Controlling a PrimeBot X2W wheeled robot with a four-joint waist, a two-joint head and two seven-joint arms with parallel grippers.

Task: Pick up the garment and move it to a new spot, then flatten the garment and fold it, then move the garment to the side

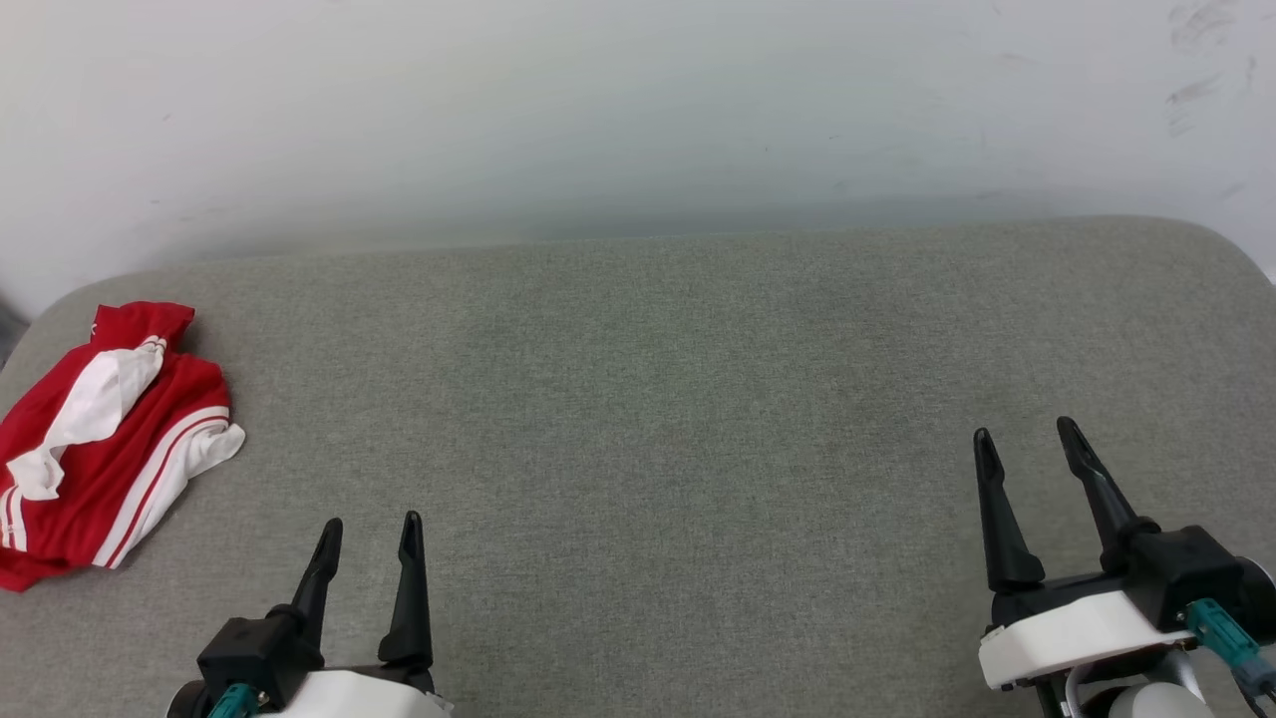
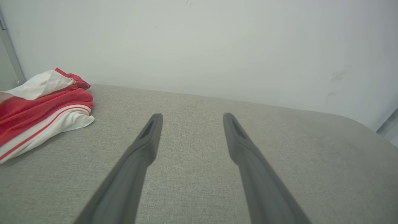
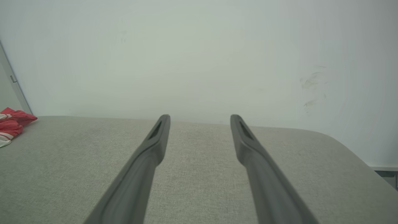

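Your left gripper [image 1: 372,521] and right gripper [image 1: 1024,429] point forward over the near side of the grey table [image 1: 638,399], fingers spread wide, holding nothing. The garment [image 1: 110,449] lies crumpled by the left edge, with bare cloth rightward. The left wrist view shows its striped trim close; the right wrist view, a red corner

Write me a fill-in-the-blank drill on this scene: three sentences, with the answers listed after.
The garment lies bunched up at the ____ side of the grey fabric surface.
The left gripper and the right gripper are both ____ and hold nothing.
The garment's main colour is ____, with white parts.
Missing words: left; open; red.
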